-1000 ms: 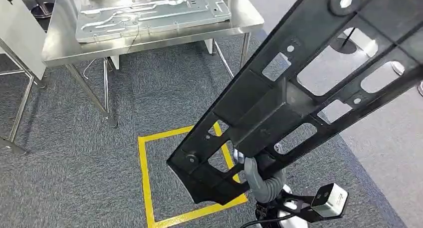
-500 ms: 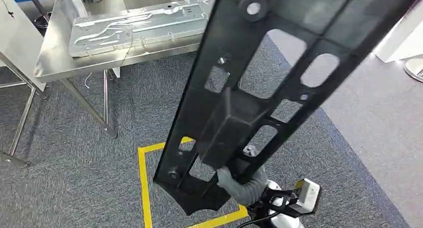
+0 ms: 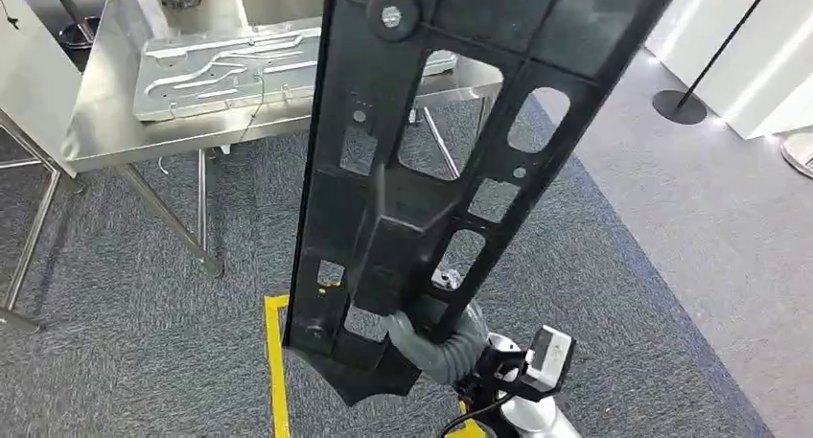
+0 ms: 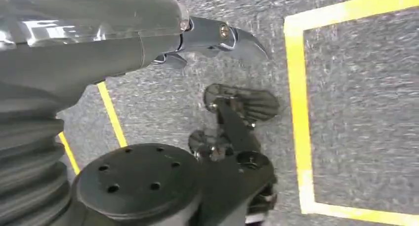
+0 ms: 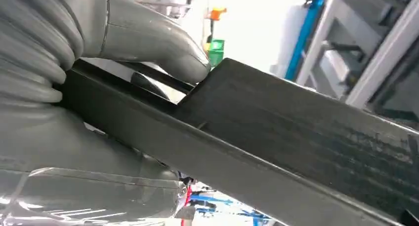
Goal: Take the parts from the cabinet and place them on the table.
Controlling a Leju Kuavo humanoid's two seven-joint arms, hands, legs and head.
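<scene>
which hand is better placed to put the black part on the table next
Right. The right hand already grips the long black frame part, its thumb pressed on the edge. The left hand hangs over the floor, holding nothing, away from the steel table.

Right hand (image 5: 99, 63): grey ribbed cover, thick smooth grey thumb, glossy clear-ish shell at wrist. Right wrist (image 3: 537, 361): white/black camera box on black bracket, black cable below. Left hand (image 4: 217, 38): grey ribbed cover, smooth grey shell, darker metallic fingers w/ small brass-coloured screw.
</scene>
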